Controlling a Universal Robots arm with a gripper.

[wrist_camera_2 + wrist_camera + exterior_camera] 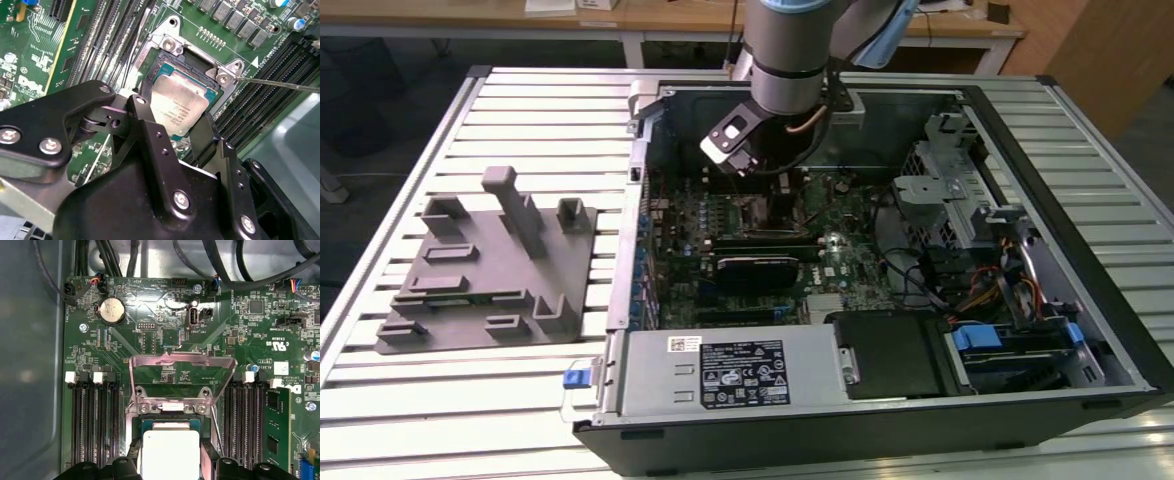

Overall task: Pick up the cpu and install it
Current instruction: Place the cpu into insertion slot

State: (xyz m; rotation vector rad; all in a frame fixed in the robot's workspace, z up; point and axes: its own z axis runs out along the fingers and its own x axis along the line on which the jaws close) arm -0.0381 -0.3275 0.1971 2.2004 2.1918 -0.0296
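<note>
Your pincer (170,116) clamps the cpu (181,97) by opposite edges, over the socket (187,64) right below; likely light, stiff, fragile underneath, so keep that edge hold.

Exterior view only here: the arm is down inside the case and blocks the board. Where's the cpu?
Observer: In the second wrist view the cpu lies in the socket, silvery top up, directly beneath the gripper. I can't tell whether it's fully seated.
Operator: Retention open?
Observer: Yes. In the first wrist view the metal load plate is flipped up, away from the socket, and the board shows through its opening.
Operator: Lever?
Observer: In the second wrist view the lever is swung out from the socket, not hooked down.
</note>
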